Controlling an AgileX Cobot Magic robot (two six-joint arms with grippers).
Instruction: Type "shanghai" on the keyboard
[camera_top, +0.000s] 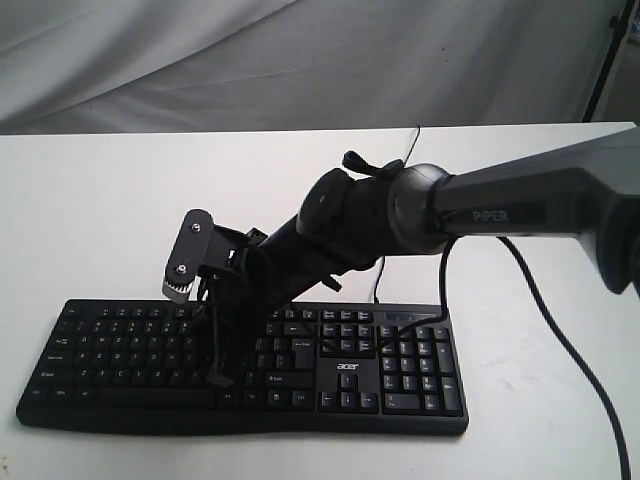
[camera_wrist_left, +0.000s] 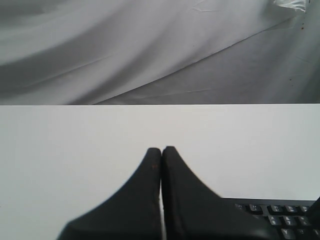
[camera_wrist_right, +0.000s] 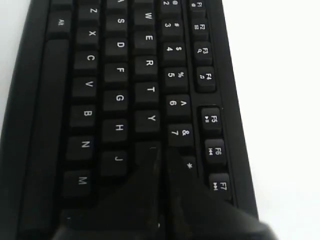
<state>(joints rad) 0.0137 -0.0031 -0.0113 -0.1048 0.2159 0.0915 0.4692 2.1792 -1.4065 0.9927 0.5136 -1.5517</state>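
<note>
Keyboard (camera_top: 120, 350) along near edge of desk (camera_top: 100, 220), left of centre. My right pincer (camera_wrist_right: 159, 157), fingers pressed together, reaches in from right. Tip sits on top letter row just past Y, hiding U. Key contact unclear. No screen, so letters done or left: cannot tell. Only right wrist view gives legends. Only left wrist view shows my left pincer (camera_wrist_left: 161, 152), closed, above bare desk by keyboard corner.
</note>
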